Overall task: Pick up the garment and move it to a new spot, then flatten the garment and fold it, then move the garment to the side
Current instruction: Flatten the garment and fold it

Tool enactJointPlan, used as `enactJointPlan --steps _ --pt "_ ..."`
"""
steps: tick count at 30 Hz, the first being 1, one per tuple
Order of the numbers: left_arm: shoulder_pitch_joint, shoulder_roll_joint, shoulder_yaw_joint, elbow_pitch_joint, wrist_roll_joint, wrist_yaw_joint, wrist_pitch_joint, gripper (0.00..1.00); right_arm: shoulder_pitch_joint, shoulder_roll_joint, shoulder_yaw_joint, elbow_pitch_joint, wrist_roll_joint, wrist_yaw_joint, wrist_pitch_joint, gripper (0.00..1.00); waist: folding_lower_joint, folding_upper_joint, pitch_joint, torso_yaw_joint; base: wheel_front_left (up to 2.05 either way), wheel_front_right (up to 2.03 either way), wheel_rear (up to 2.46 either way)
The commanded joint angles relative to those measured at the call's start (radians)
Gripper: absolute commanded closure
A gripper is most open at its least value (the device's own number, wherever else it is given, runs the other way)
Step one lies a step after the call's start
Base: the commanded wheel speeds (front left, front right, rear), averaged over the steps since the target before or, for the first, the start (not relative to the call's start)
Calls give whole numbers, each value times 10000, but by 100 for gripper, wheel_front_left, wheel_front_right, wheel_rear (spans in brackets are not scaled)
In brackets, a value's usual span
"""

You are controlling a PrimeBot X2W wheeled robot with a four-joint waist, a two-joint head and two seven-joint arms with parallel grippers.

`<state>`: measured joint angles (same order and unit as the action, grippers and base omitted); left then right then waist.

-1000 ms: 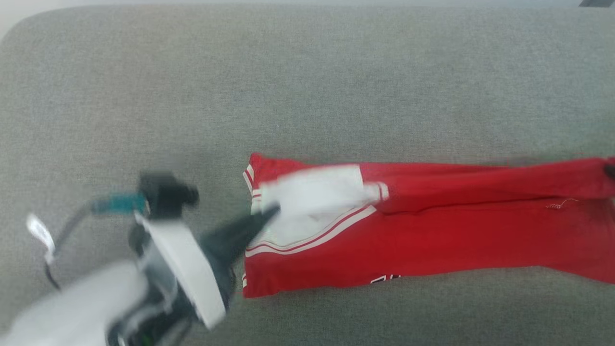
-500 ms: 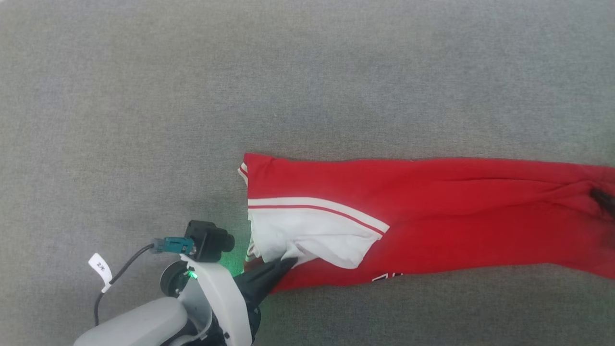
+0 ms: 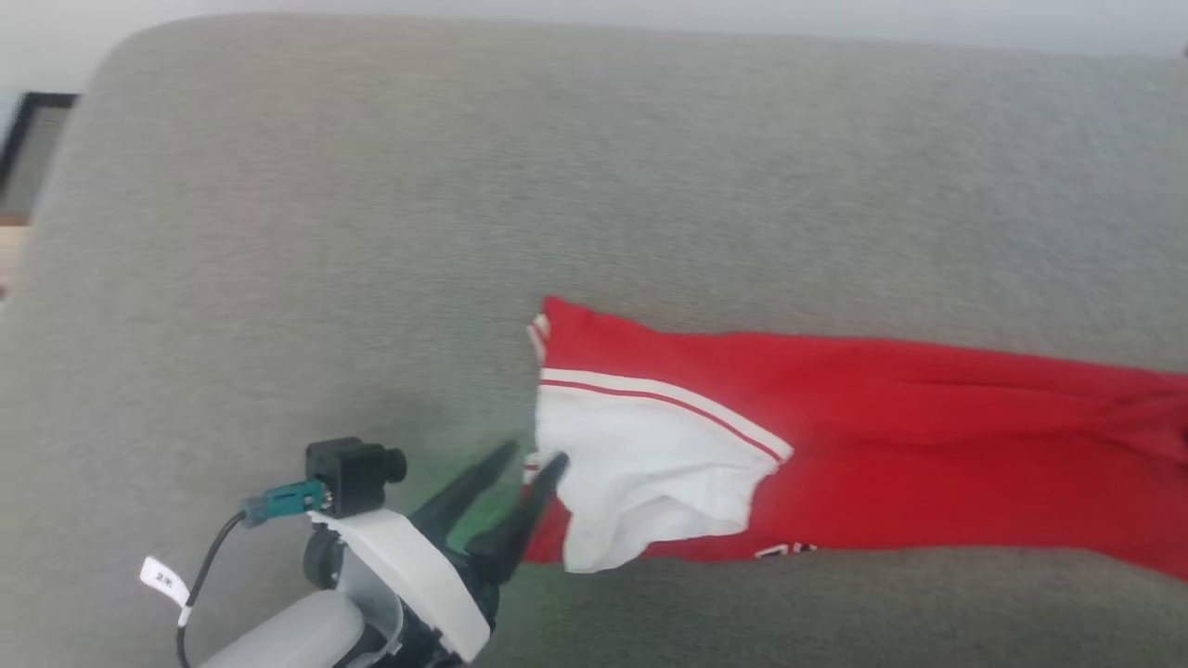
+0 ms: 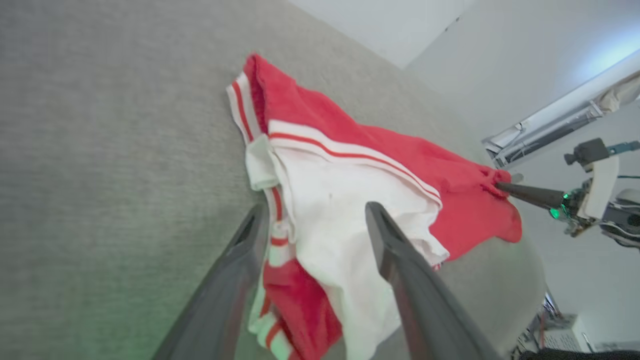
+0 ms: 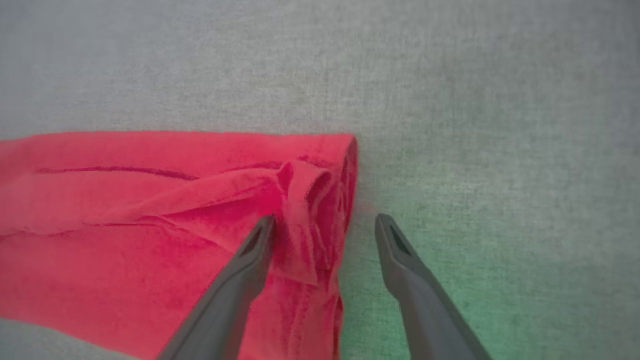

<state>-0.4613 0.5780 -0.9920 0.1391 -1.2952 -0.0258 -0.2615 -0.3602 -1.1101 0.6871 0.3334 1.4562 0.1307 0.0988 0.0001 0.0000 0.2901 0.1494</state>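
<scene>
The garment point(image 3: 882, 436), red with a white sleeve and red-white stripe trim, lies stretched out left to right on the grey cushion point(image 3: 371, 232). My left gripper point(image 3: 531, 456) is open at the garment's left end, with one fingertip against the white sleeve. In the left wrist view its fingers point(image 4: 316, 210) straddle the sleeve and striped trim of the garment point(image 4: 380, 155) without closing on them. My right gripper point(image 5: 325, 221) is open over the bunched red far end of the garment point(image 5: 125, 200), left finger on the cloth, right finger over bare cushion. The right gripper point(image 4: 505, 184) also appears at that far end.
The cushion's far edge and rounded corner run along the top of the head view, with a dark frame point(image 3: 28, 139) beyond at the far left. The left wrist view shows the cushion's edge dropping off just past the garment's far end, near a metal rail point(image 4: 555, 122).
My left gripper's fingers, pinched on the white sleeve's edge half a second ago, now stand apart and the sleeve lies free. The head camera has shifted, showing the cushion's far edge.
</scene>
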Motion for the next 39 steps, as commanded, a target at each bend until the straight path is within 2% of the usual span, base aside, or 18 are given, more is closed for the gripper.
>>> enactJointPlan --steps 1,3,4,6,10,15,18,19,20,21,22,23,29,39 --pt "493 -355 735 282 617 169 -34 0 283 -30 -14 298 370 1 230 0 -1 0 -236 555 0 0 0" --pt "875 -754 1440 578 1415 220 -39 0 401 -2 24 481 566 1 454 0 -1 0 -294 806 0 0 0" --pt "875 -754 1440 578 1415 220 -39 0 401 -2 24 481 566 1 454 0 -1 0 -294 806 0 0 0" --pt "1213 -1073 2041 943 2492 381 -39 0 489 113 141 516 614 1 649 0 -1 0 -359 1005 0 0 0" --pt "1922 -1891 3579 1360 4254 362 -41 0 612 367 370 887 794 3 1178 0 -1 0 -517 1320 0 0 0" --pt "2637 -2723 5398 1015 7144 682 -43 0 539 767 783 1318 689 4 1968 0 -1 0 -654 1480 0 0 0" --pt "2988 -3063 6072 727 8716 812 -43 0 326 1082 934 1735 520 4 2236 0 -1 0 -668 1477 0 0 0" --pt "3069 -3248 6291 626 9084 808 -43 0 263 1209 988 1843 465 3 2304 27 -1 0 -664 1472 0 0 0" --pt "3158 -3358 6478 588 9440 802 -43 0 193 1312 1008 1980 401 3 2332 60 -1 0 -651 1458 0 0 0" --pt "3214 -3444 6622 563 9795 756 -43 0 108 1416 1023 2120 394 3 2395 80 -1 0 -626 1436 0 0 0" --pt "3263 -3602 6786 520 10005 721 -43 0 29 1520 1024 2228 363 1 2438 95 -1 0 -598 1414 0 0 0" --pt "3332 -3739 6963 516 10195 638 -44 0 -75 1605 1006 2335 314 1 2430 100 -1 0 -564 1381 0 0 0" --pt "3594 -4259 7901 554 10919 133 -44 0 -686 1456 479 2903 270 -29 1966 100 -1 0 -390 1019 0 0 0" --pt "3739 -4762 8960 213 11659 -571 -44 0 -886 156 -658 4061 628 -8 1012 100 -1 0 -177 194 0 0 0"
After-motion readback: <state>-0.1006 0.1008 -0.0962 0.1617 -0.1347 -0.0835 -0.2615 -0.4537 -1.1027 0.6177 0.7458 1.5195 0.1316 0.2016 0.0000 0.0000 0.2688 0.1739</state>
